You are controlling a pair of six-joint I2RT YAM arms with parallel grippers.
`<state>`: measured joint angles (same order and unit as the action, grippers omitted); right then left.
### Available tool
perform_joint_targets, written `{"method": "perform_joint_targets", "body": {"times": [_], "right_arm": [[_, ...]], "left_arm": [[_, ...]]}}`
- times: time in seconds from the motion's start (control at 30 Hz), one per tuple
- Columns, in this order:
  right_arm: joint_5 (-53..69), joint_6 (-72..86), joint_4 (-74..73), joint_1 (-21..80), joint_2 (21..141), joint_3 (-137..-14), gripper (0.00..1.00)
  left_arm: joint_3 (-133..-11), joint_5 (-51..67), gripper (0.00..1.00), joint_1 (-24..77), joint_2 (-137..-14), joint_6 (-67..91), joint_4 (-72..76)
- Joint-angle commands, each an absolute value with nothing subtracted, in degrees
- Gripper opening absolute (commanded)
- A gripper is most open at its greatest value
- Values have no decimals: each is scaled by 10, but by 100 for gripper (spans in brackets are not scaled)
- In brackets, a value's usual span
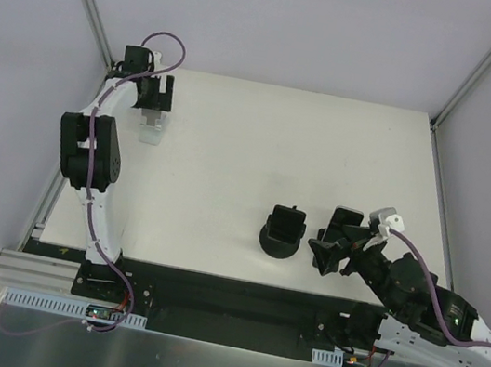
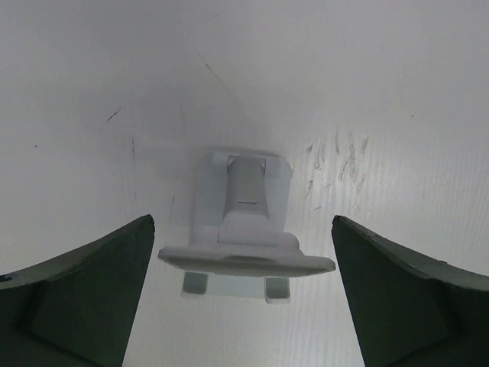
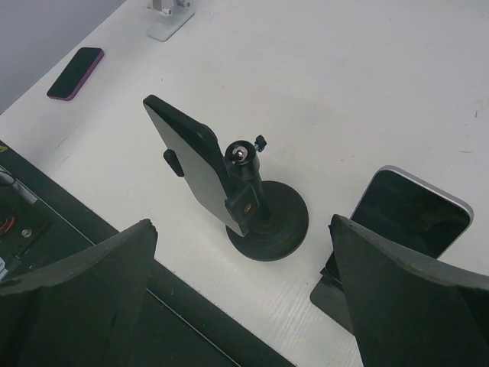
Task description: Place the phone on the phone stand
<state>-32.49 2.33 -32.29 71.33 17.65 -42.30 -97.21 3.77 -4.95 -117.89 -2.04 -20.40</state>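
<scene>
The black phone stand (image 3: 271,222) has a round disc base, a short pole and a flat clamp holder (image 3: 191,164) on top, and it holds a phone. It also shows in the top view (image 1: 282,232). A silver-rimmed phone (image 3: 412,210) leans on a black wedge stand (image 3: 336,294) to its right. A dark phone with a pink edge (image 3: 75,73) lies flat near the table's left edge. My right gripper (image 3: 243,223) is open and empty, above the table's near edge, just short of the phone stand (image 1: 330,243). My left gripper (image 2: 243,222) is open, with its fingers on either side of a small silver-white stand (image 2: 244,229).
The small silver-white stand (image 1: 151,127) sits at the table's far left. The wedge stand (image 1: 345,221) is right beside the phone stand. A black strip (image 1: 227,293) runs along the table's near edge. White walls enclose the table.
</scene>
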Motion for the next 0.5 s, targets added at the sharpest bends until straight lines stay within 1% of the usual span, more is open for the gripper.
{"method": "perform_joint_targets", "body": {"times": [0.0,0.07,0.1,0.2,0.23,0.3,0.33,0.37,0.43,0.47], "right_arm": [[-316,11,-310,713,196,-434,98],[-315,12,-306,712,201,-434,98],[-313,13,-304,713,201,-434,98],[-311,12,-300,712,206,-434,98],[-310,12,-298,713,207,-434,98],[-310,13,-295,713,213,-434,98],[-308,13,-293,712,214,-434,98],[-307,13,-289,713,218,-434,98],[-304,16,-287,713,222,-432,98],[-303,17,-286,713,223,-432,98]], "left_arm": [[-1009,80,93,-49,-1199,-35,-222],[-1012,81,89,-49,-1202,-33,-223],[-1012,78,79,-48,-1202,-30,-223],[-1000,75,65,-47,-1192,-13,-224],[-995,63,53,-44,-1187,-10,-224],[-978,46,41,-34,-1168,-1,-224],[-971,38,28,-30,-1161,-1,-224],[-957,19,22,-24,-1145,24,-224],[-942,4,17,-2,-1119,34,-224],[-927,-30,7,9,-1109,41,-224]]}}
